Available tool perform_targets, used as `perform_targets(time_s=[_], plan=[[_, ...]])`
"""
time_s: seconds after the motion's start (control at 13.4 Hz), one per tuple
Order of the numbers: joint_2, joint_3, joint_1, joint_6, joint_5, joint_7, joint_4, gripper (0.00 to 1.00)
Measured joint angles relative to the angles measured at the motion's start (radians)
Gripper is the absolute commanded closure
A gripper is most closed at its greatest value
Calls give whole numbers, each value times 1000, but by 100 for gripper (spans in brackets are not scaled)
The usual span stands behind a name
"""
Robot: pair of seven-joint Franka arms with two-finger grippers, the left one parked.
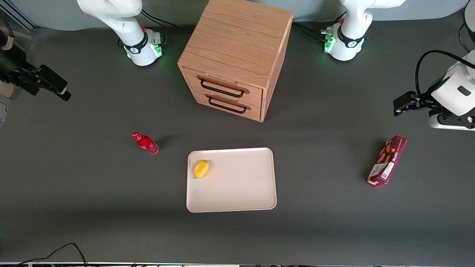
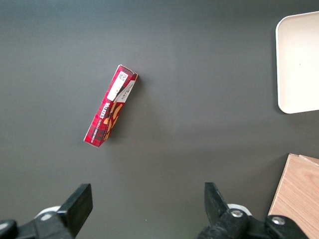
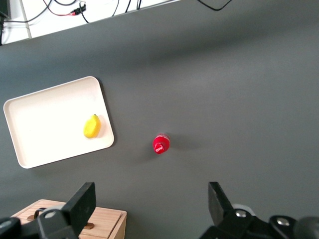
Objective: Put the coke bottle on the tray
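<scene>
The coke bottle (image 1: pixel 145 142) is small and all red with a red cap. It stands upright on the dark table beside the tray (image 1: pixel 237 193), toward the working arm's end. In the right wrist view the bottle (image 3: pixel 160 144) shows from above, apart from the tray (image 3: pixel 45 129). The tray is cream-white and flat with a low rim. My right gripper (image 1: pixel 55 89) hangs high near the working arm's end of the table, farther from the front camera than the bottle. It is open and empty, with fingers (image 3: pixel 82 201) wide apart.
A yellow lemon-like fruit (image 1: pixel 201 169) lies on the tray near the corner closest to the bottle. A wooden two-drawer cabinet (image 1: pixel 233 55) stands farther from the camera than the tray. A dark red snack box (image 1: pixel 386 160) lies toward the parked arm's end.
</scene>
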Motion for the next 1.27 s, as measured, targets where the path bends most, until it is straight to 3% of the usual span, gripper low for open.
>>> perform_targets(time_s=[0.89,1.27], plan=[[10,5,1,-22,1,-44,5,0],[121,11,6,-6,2,-48,-24,0]])
